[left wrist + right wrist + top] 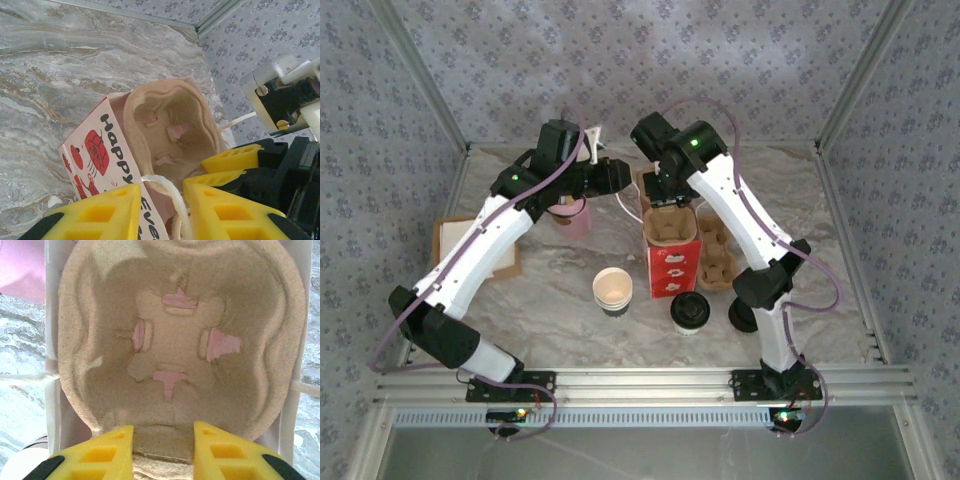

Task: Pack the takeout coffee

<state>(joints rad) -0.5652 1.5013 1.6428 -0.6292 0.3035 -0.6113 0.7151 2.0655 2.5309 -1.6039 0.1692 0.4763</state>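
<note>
Takeout coffee: stands upright at lower centre of the top view, round black lid up, just below the red paper bag, apart from both tools.

Bag: boxy, open-topped, printed paper. Holds a moulded-pulp cup carrier, which looks rough, fibrous and beige, with a scalloped well and four slit tabs showing pink beneath.

Left tool: blocky yellow fingers. Part open around the white cord handle at the bag's rim.

Right tool: part open over a flat tab of the carrier's rim.

Lidless white paper cup: stands just left of the coffee.

Surface: grey-veined marble pattern, slightly wrinkled.

Walls: pale floral wallpaper, framed by aluminium posts.
</note>
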